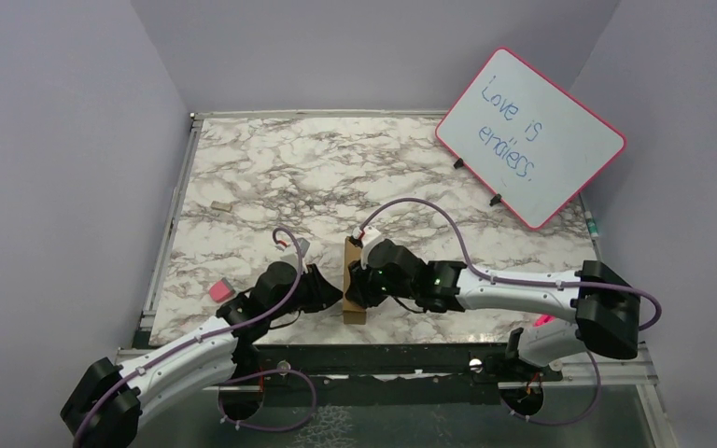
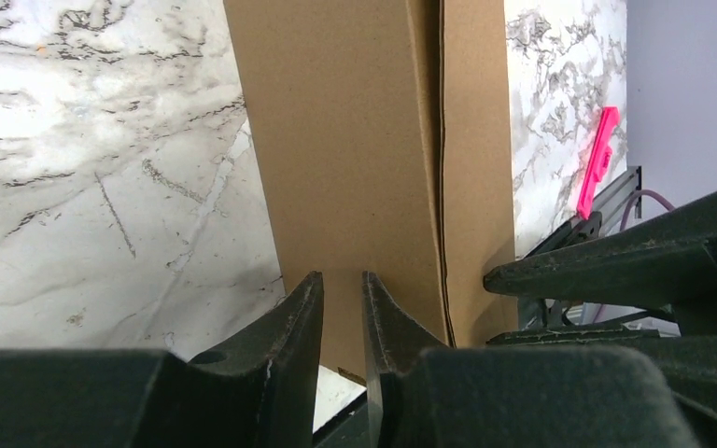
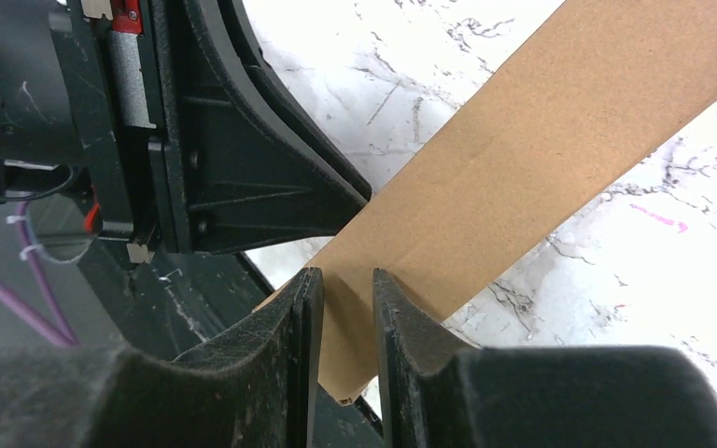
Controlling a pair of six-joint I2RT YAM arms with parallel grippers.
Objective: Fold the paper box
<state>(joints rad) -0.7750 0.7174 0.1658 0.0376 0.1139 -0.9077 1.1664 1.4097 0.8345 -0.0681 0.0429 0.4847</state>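
Paper box (image 1: 354,310), plain brown cardboard, oblong: at near edge of white marble-pattern table (image 1: 336,168), about centre, long axis running near-far, between the two arms. Left gripper (image 2: 341,275) is on its left side, right gripper (image 3: 345,273) on its right side w/ fingers over the box's near half. Both grippers narrow, only a slim gap. In each wrist view cardboard fills that gap, but can't tell if it's pinched or the fingers just lie over the face. Small pink block (image 1: 220,291) on table, well left of box. Pink-rimmed whiteboard (image 1: 530,138) leans at far right.
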